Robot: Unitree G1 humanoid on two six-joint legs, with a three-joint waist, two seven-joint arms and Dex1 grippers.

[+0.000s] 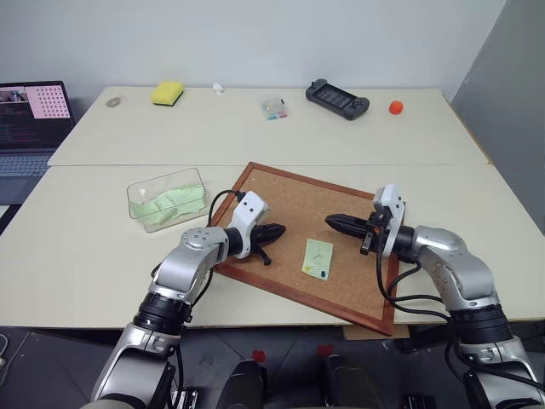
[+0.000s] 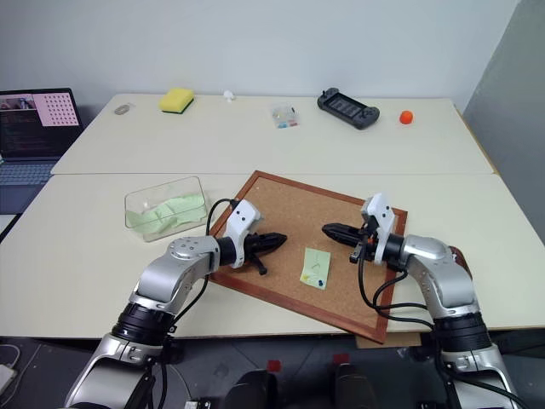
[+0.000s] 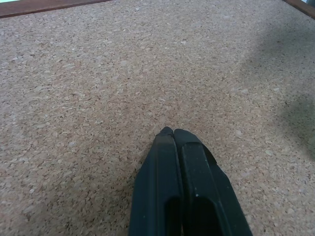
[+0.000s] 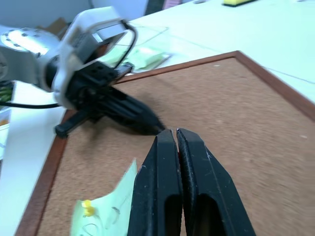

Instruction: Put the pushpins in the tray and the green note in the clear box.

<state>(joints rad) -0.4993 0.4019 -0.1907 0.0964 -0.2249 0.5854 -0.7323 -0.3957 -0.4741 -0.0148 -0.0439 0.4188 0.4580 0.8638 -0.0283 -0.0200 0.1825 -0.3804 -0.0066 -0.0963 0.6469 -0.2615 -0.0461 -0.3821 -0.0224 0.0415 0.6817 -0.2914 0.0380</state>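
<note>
Right end effector [image 1: 330,221] shut, empty, hovering over corkboard [image 1: 289,200]; left end effector [image 1: 281,229] likewise shut, empty. Green note [image 1: 317,258] pinned flat by yellow and blue pushpins [image 1: 324,273]: thin, floppy. Best pinched by pin heads first, then note edge.

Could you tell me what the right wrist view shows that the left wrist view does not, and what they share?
Right wrist view: the left gripper shut over the corkboard, the green note lying on the board with a yellow pushpin in it, the clear box with green paper beyond the frame, and pale table.
Left wrist view: nothing further.
Both: cork surface, a strip of the wooden frame, and that arm's own gripper shut, right gripper included.
</note>
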